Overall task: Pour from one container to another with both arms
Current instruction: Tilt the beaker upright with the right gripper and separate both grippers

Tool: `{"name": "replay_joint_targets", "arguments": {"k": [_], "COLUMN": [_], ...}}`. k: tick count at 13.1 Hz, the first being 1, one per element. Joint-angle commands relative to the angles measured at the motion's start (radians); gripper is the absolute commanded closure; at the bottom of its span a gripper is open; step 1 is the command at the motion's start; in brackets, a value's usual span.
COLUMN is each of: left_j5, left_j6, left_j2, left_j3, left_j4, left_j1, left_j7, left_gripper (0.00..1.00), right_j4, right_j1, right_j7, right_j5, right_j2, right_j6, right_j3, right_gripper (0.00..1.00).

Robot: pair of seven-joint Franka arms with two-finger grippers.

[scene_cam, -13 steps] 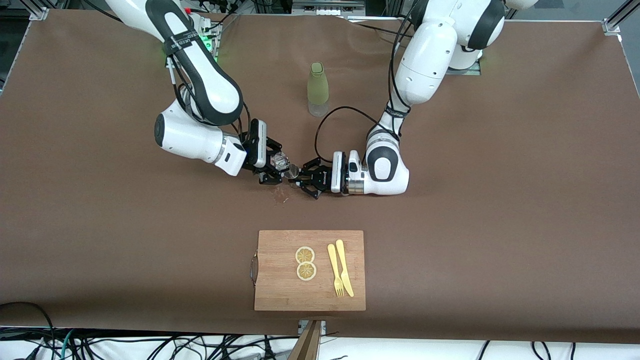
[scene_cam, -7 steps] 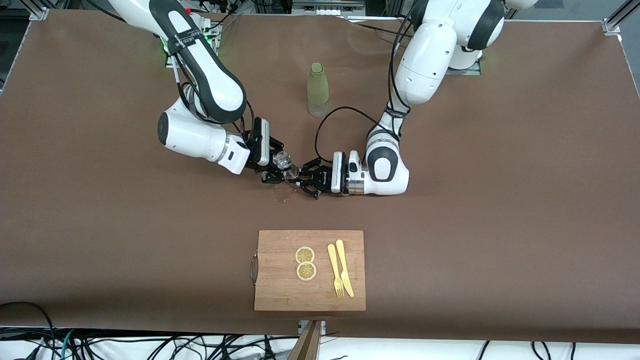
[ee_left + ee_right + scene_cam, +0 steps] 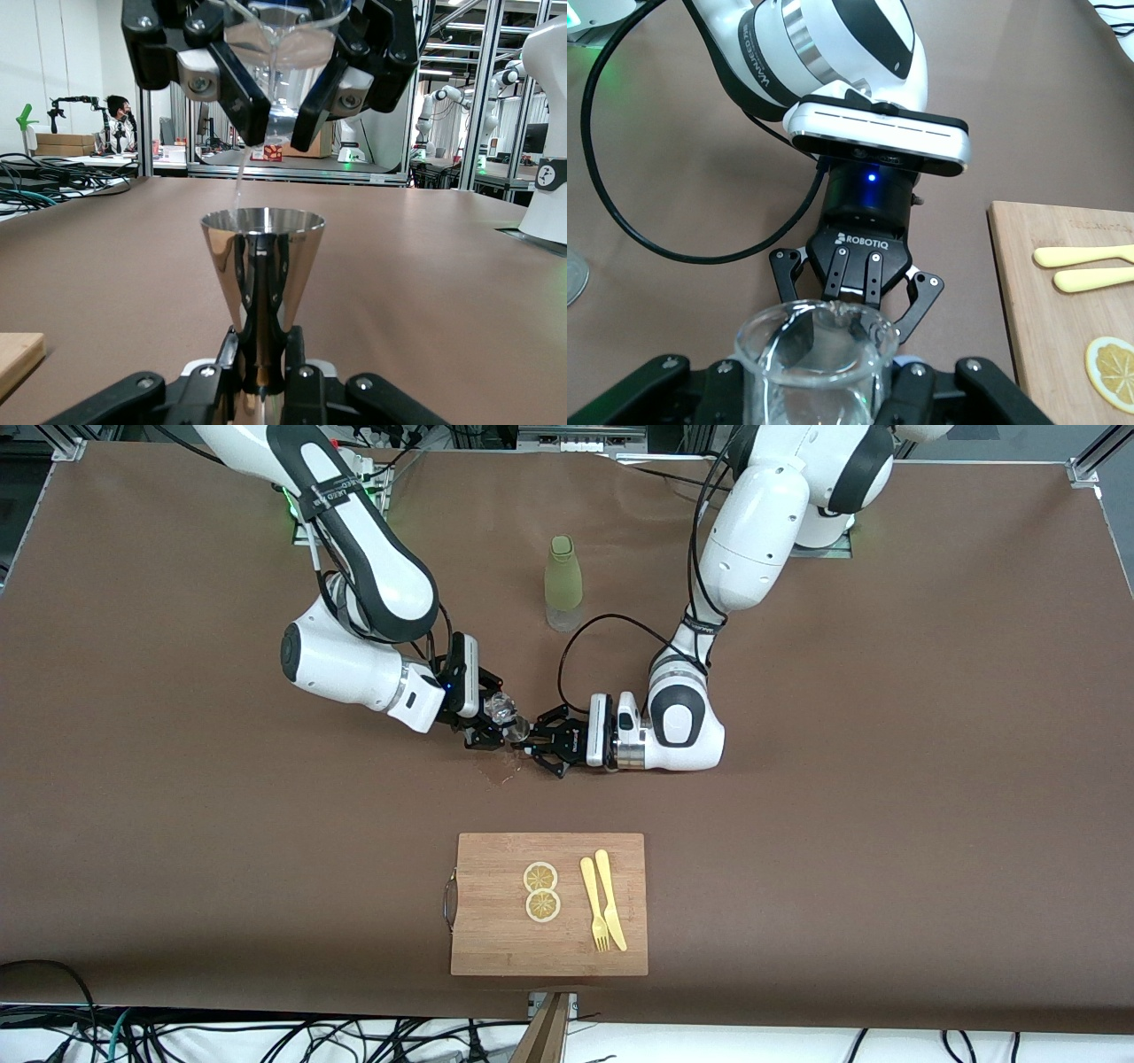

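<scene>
My right gripper (image 3: 493,723) is shut on the small clear glass (image 3: 502,709), tipped on its side over the steel jigger (image 3: 518,732). The left gripper (image 3: 528,742) is shut on the jigger's narrow waist and holds it upright just above the table's middle. In the left wrist view the jigger (image 3: 263,257) stands above my left gripper (image 3: 263,359), and the glass (image 3: 283,40) hangs over it with a thin stream running toward the cup's rim. From the right wrist, the glass (image 3: 811,363) fills the space between my right gripper (image 3: 811,394), hiding the jigger.
An olive-green bottle (image 3: 563,583) stands nearer the bases than the grippers. A wooden cutting board (image 3: 496,930) with two lemon slices (image 3: 541,891), a yellow fork and a knife lies nearer the camera. A wet patch (image 3: 501,776) marks the cloth under the grippers.
The right arm has shifted slightly toward the left gripper, bringing the tipped glass closer over the jigger. The left arm has not moved.
</scene>
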Motion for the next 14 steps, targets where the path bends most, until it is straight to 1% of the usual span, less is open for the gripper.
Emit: {"name": "replay_joint_targets", "arguments": {"k": [1, 3, 4, 8, 9, 12, 13, 14], "left_j5": [-0.033, -0.035, -0.035, -0.030, -0.024, -0.020, -0.018, -0.018], "left_j6": [0.007, 0.007, 0.007, 0.002, -0.001, -0.005, -0.013, -0.028], "left_j2": [0.010, 0.011, 0.010, 0.010, 0.008, -0.001, -0.001, -0.001], "left_j3": [0.010, 0.010, 0.010, 0.010, 0.010, 0.013, 0.014, 0.017], "left_j4": [0.021, 0.023, 0.021, 0.021, 0.020, 0.017, 0.012, 0.011], "left_j1": [-0.013, -0.014, -0.014, -0.011, -0.008, 0.000, 0.000, 0.001], "left_j7": [0.018, 0.018, 0.020, 0.017, 0.018, 0.018, 0.020, 0.031], "left_gripper": [1.00, 1.00, 1.00, 1.00, 1.00, 1.00, 1.00, 1.00], "right_j4": [-0.008, -0.011, -0.013, -0.019, -0.039, -0.059, -0.065, -0.066], "right_j1": [0.000, -0.015, -0.026, -0.101, -0.118, -0.185, -0.216, -0.252], "right_j7": [0.029, 0.026, 0.040, 0.039, 0.034, -0.058, -0.091, -0.122], "right_j5": [-0.012, -0.003, 0.020, 0.095, 0.118, 0.161, 0.178, 0.188], "right_j2": [-0.011, -0.011, -0.020, -0.044, -0.052, -0.055, -0.052, -0.041], "right_j6": [0.015, 0.007, -0.005, -0.181, -0.209, -0.314, -0.339, -0.392], "right_j3": [0.001, 0.003, 0.003, 0.001, 0.001, -0.005, -0.006, -0.006], "right_gripper": [0.78, 0.78, 0.78, 0.78, 0.78, 0.78, 0.78, 0.78]}}
